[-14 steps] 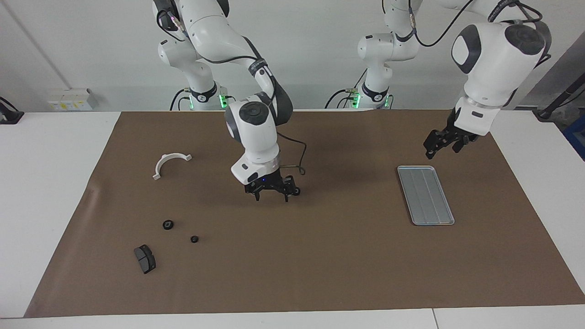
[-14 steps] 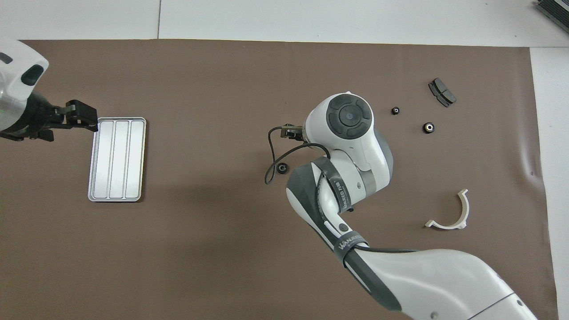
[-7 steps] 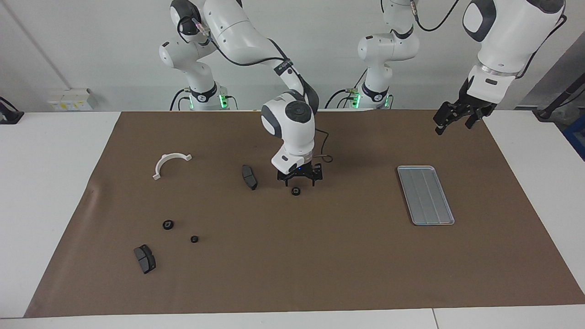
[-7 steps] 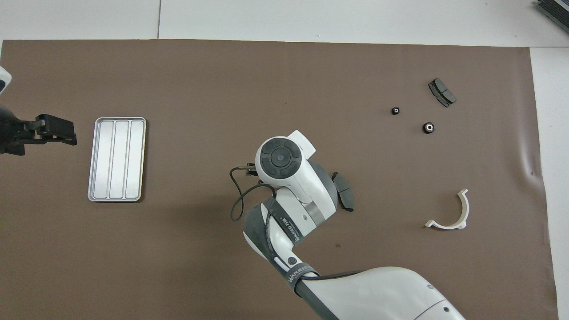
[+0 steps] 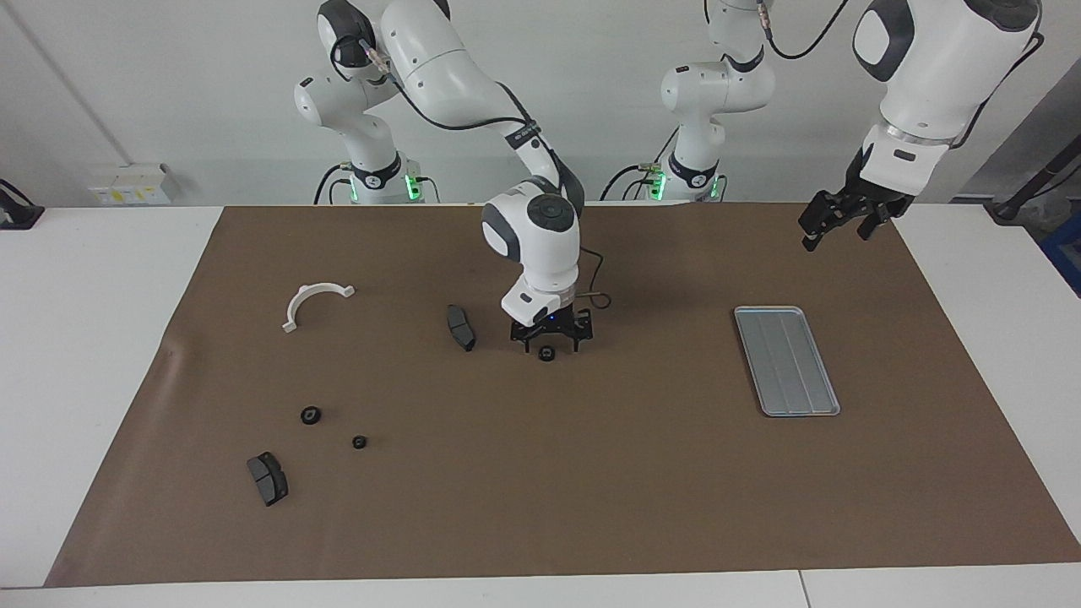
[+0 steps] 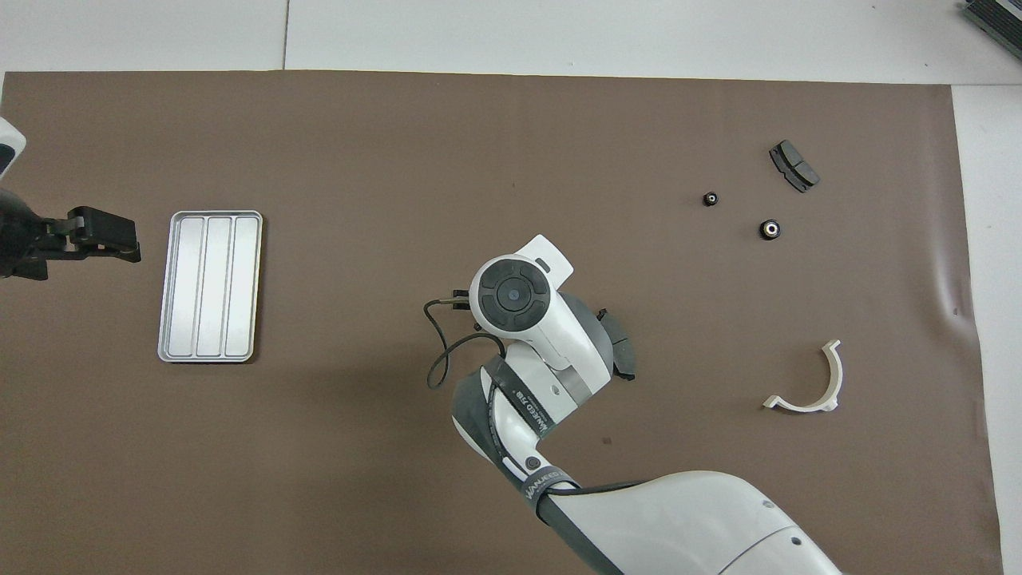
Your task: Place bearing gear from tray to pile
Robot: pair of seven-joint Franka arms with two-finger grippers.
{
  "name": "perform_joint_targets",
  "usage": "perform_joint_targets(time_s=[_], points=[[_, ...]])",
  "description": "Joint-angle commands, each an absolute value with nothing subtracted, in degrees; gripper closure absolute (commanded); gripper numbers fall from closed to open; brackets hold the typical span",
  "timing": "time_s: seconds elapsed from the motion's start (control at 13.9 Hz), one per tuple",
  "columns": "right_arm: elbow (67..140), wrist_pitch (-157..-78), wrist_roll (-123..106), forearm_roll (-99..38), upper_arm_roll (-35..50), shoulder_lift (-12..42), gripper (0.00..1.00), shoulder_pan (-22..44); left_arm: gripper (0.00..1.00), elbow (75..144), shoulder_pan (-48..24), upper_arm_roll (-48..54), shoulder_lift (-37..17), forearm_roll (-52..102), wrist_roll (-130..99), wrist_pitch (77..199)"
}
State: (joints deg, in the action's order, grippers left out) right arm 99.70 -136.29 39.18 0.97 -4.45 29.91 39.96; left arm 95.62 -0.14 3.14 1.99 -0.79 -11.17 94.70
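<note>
Facing view: the right gripper hangs mid-frame, fingers spread wide and holding nothing, just above a gear lying on the mat. A brake pad lies beside it. The tray sits at centre right with nothing in it. The left gripper waits high at upper right, open and empty. The pile, two gears, lies at lower left near another pad; a white bracket is above them.

Overhead view: the right arm's wrist covers its gripper and the gear. The tray is at left, the left gripper at the frame's left edge, the pile at upper right.
</note>
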Motion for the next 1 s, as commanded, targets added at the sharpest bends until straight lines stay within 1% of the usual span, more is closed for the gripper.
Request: perform_joint_targets(time_s=[0.0,0.22,0.43,0.65,0.72,0.93], points=[[100.46,-137.81,39.46,2.55,-4.04,29.88,0.0,39.02,0.0,96.94,-0.26,3.52,2.9,-1.14,-11.07,95.19],[102.74,-137.28,39.46,2.55,-4.04,29.09,0.0,39.64,0.0,97.73,0.26,3.52,3.25,-1.23,-10.64,96.58],[102.74,-137.11,39.29,2.55,-3.96,29.09,0.14,39.55,0.0,100.63,0.35,3.6,4.13,-1.14,-10.55,100.63],[102.39,-136.23,39.46,2.55,-3.96,29.0,0.14,39.9,0.0,100.63,0.18,3.6,4.22,-1.14,-10.81,99.94],[102.31,-136.23,39.46,2.55,-3.96,29.0,0.18,39.82,0.0,100.46,0.09,3.52,4.22,-1.23,-11.07,99.5],[102.13,-136.32,39.38,2.55,-3.96,29.09,0.48,39.81,0.0,100.37,0.44,3.52,4.22,-1.23,-10.99,99.58]])
